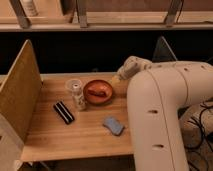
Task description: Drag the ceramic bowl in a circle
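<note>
The ceramic bowl (98,92) is shallow, round and orange-brown with a darker red patch inside. It sits on the wooden table (75,137) near the back middle. My gripper (118,78) is at the end of the big white arm (165,105), which reaches in from the right. It hovers just to the right of the bowl's far rim.
A clear plastic cup (73,85) stands just left of the bowl, with a small pale bottle (79,100) in front of it. A black flat object (64,111) lies front left and a blue-grey pad (114,125) front right. A wooden panel (20,90) walls the left side.
</note>
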